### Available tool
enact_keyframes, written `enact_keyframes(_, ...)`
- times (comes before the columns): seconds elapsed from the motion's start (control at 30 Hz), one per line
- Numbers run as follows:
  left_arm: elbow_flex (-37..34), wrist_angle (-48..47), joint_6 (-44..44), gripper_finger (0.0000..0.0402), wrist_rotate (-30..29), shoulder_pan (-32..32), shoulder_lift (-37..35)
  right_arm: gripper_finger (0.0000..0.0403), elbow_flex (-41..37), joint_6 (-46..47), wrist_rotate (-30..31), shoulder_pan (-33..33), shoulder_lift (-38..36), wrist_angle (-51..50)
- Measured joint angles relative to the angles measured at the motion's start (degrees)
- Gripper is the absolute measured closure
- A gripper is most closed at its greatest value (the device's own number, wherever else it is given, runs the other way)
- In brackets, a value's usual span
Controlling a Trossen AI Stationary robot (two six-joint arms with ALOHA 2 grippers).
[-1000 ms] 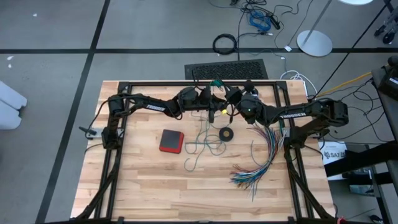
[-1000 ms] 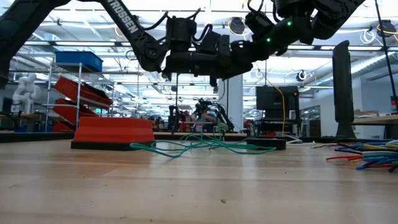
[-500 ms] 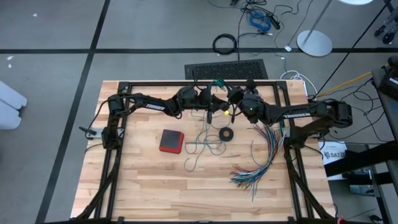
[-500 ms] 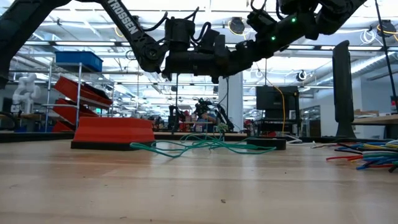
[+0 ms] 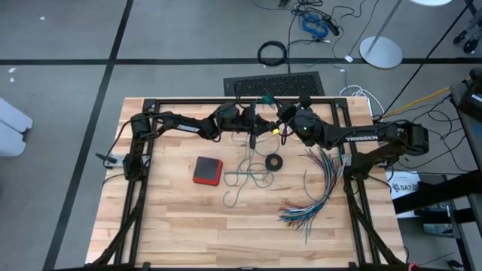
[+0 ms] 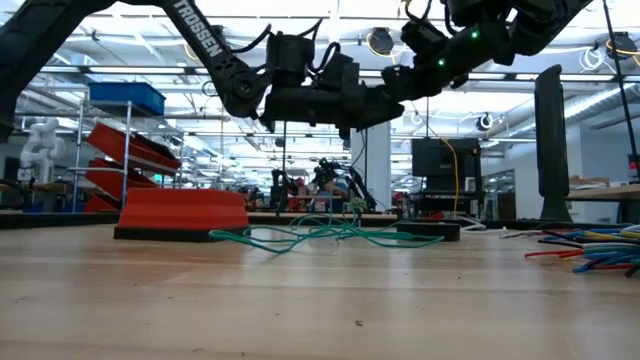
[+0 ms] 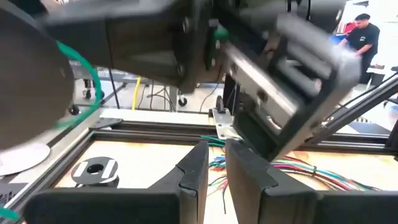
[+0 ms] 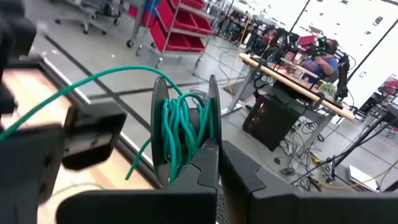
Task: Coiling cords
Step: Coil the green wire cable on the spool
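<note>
We see both arms meeting high over the far middle of the counter (image 5: 173, 226), and over the last second the right arm has slid a little away from the left one, but the two wrists still sit almost touching. We read that as the winding going on: the right gripper (image 8: 214, 146) is pressed together on a small spool-like holder with several turns of the teal-green cord (image 8: 183, 127) already wrapped on it.

The left gripper (image 7: 214, 163) stands just beside it, its fingers nearly together with only a thin slit between them; we cannot tell whether the cord runs through that slit.

Most of the teal-green cord (image 5: 247, 175) lies loose on the counter below the grippers, between the red block (image 5: 208, 170) and the black tape ring (image 5: 275, 162), with one strand rising up to the grippers. So the coil looks only partly made. The white cord we cannot pick out clearly. The fan of multicoloured wires (image 5: 312, 197) lies apart on the right.
</note>
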Motion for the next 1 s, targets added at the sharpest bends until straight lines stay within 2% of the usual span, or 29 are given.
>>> enact_keyframes(0.2, -0.8, -2.0, 1.5, 0.034, -0.2, -0.4, 0.0, 0.0403, 0.0, 0.3, -2.0, -0.5, -0.7, 2.1)
enact_keyframes(0.37, -1.1, -1.4, 1.5, 0.034, -1.0, -0.6, 0.0, 0.0403, 0.0, 4.4, -6.6, -2.4, -2.0, 2.6)
enact_keyframes(0.47, -1.1, -0.4, 2.7, 0.034, -3.3, -1.8, 0.0, 0.0403, 0.0, 6.9, -9.1, -3.6, -2.1, 3.6)
enact_keyframes(0.8, -1.1, 3.1, 10.0, 0.0342, -8.6, -6.5, 0.0, 0.0403, 0.0, 8.1, -10.6, -5.6, -0.1, 5.3)
enact_keyframes(1.0, -1.1, 2.1, 14.7, 0.0367, -14.0, -7.6, 0.0, 0.0403, 0.0, 8.1, -10.9, -5.6, 1.5, 6.9)
